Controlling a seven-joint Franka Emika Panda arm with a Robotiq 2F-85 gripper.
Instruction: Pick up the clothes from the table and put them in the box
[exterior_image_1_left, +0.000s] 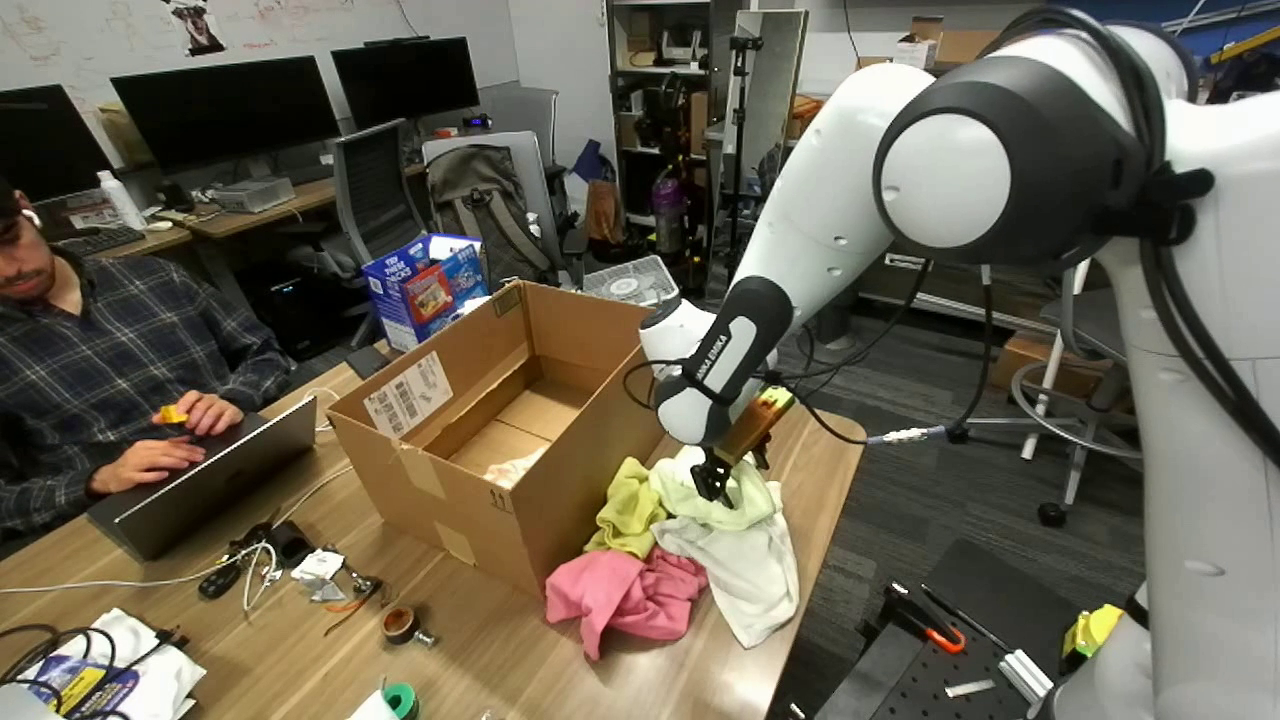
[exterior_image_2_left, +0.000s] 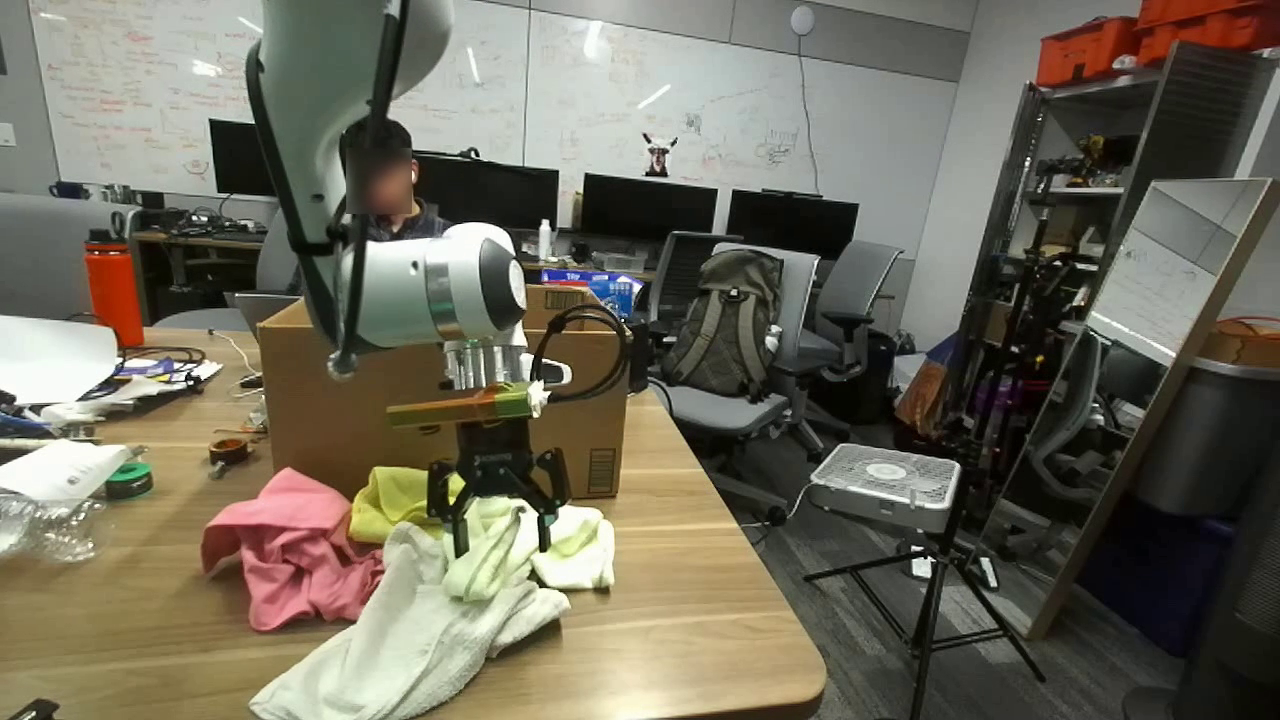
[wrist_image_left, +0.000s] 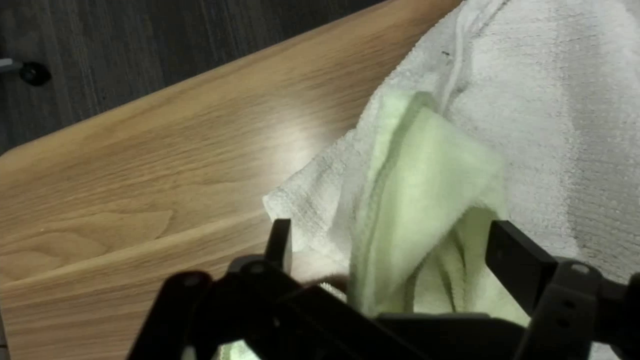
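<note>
Okay, my black pincer (exterior_image_2_left: 502, 547) stands wide astride the pale-green fabric cloth (wrist_image_left: 435, 160); crumpled pink cloth (exterior_image_2_left: 300, 550), yellow cloth (exterior_image_2_left: 385, 505), white towel (exterior_image_2_left: 430, 640) near the brown cardboard box (exterior_image_2_left: 330, 420) on the tan wooden counter (exterior_image_2_left: 680, 620).

Crumpled pink, yellow, pale-green, white clothes (exterior_image_2_left: 420, 600) on table (exterior_image_1_left: 500, 640) beside open box (exterior_image_1_left: 585, 480)

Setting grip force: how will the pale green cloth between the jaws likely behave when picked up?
Probably floppy: the pale green cloth slumps in loose folds, so expect it to droop. Likely easy to pinch, as a raised fold stands between the open jaws. It may drag the white cloth along, being partly on top of it.
</note>
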